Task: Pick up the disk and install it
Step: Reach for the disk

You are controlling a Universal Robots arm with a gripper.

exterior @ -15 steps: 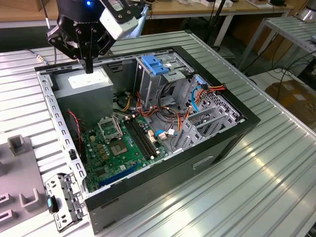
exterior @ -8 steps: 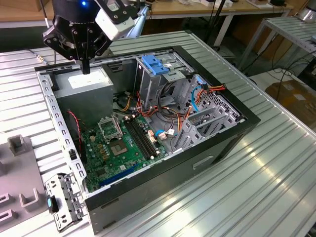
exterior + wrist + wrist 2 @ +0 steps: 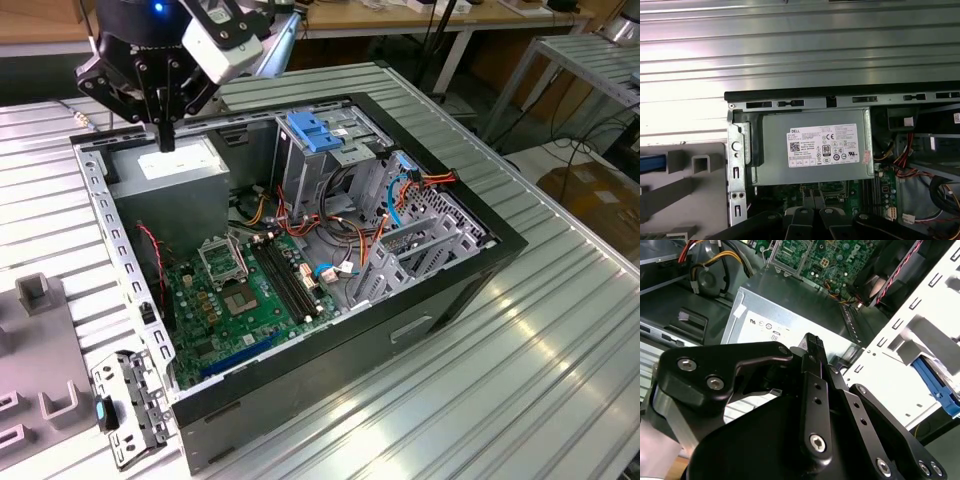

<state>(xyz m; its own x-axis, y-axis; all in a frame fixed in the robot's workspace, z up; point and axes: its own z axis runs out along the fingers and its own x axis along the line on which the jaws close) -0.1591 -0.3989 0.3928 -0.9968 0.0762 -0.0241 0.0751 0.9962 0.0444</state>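
My gripper [image 3: 165,138] hangs over the back corner of the open computer case [image 3: 470,255], at the exterior view's left. It sits just above the grey power supply box [image 3: 165,172]. Its black fingers are shut together with nothing between them, and they show in both wrist views [image 3: 812,341] [image 3: 813,200]. A blue-edged piece that looks like the disk [image 3: 936,382] lies outside the case wall, and the first wrist view catches a strip of its blue rail [image 3: 650,162] on the grey fixture [image 3: 690,175]. The gripper is well apart from it.
Inside the case are the green motherboard [image 3: 240,290], cable bundles [image 3: 350,235] and a metal drive cage with a blue latch [image 3: 315,130] on top. A loose metal bracket [image 3: 125,405] lies by the case's near corner. The ribbed aluminium table [image 3: 520,370] surrounds the case.
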